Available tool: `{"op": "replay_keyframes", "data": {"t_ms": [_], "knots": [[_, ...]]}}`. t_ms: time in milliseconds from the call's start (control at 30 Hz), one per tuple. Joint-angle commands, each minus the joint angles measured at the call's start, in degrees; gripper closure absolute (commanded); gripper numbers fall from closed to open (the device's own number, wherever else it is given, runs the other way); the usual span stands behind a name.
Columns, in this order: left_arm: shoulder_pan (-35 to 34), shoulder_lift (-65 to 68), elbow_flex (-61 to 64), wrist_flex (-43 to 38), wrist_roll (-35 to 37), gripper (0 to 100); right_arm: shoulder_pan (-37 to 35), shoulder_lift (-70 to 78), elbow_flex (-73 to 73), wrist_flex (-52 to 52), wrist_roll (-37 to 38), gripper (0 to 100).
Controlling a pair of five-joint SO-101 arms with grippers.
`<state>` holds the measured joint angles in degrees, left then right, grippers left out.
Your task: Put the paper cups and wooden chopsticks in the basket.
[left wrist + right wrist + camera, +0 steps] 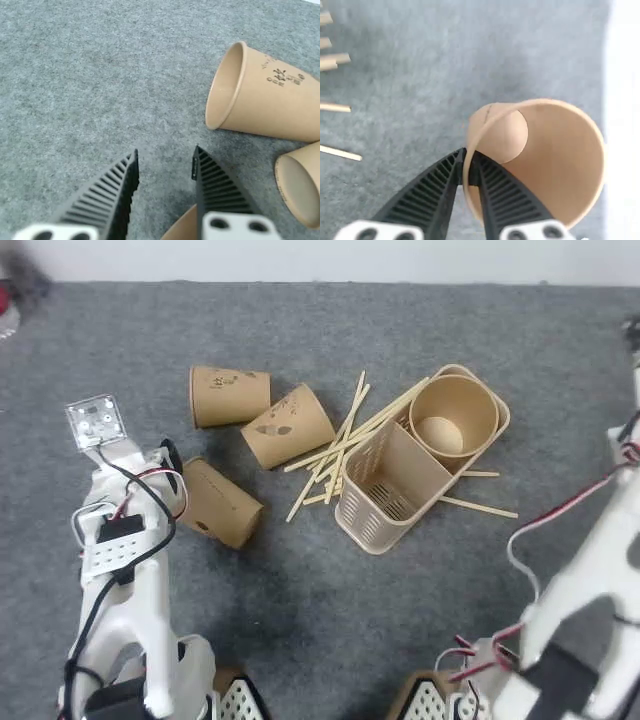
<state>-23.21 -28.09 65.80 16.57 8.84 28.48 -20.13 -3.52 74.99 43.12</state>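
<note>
Three paper cups lie on their sides on the grey carpet: one [228, 395] at the back, one [288, 426] beside it, one [218, 502] nearer the left arm. A fourth cup [452, 418] stands inside the beige slotted basket [385, 495]. Wooden chopsticks [340, 440] lie scattered beside and under the basket. My left gripper [165, 155] is open over bare carpet, close to the near cup [182, 230], with the back cup [265, 100] ahead and another cup's base [300, 190] to one side. My right gripper [469, 152] is shut on the rim of a further cup [545, 155]; loose chopsticks [335, 106] lie beyond.
A red object [5, 300] sits at the carpet's far left corner. A pale strip [320, 258] runs along the carpet's far edge. The right arm [580, 600] stands at the right edge of the high view, with cables hanging from it.
</note>
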Motion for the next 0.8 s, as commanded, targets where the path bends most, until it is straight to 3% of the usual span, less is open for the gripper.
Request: {"op": "replay_keyframes", "data": {"t_ms": [0, 200, 333, 567, 767], "knots": [[0.3, -0.4, -0.2, -1.1, -0.5, 82, -6.7, -10.2, -9.7, 7.4, -0.5, 99.1], [0.3, -0.4, -0.2, -1.1, -0.5, 82, -25.7, -21.6, -16.2, 13.6, -1.0, 99.1], [0.3, -0.3, -0.2, -1.1, -0.5, 82, -35.8, -23.3, -16.2, 14.6, -6.8, 99.2], [0.3, -0.3, -0.3, -1.1, -0.5, 82, -39.9, -18.2, -15.9, 23.1, -10.3, 99.2], [0.4, -0.3, -0.3, -1.1, -0.5, 82, -40.9, -14.1, -15.9, 23.3, -10.3, 99.2]]}}
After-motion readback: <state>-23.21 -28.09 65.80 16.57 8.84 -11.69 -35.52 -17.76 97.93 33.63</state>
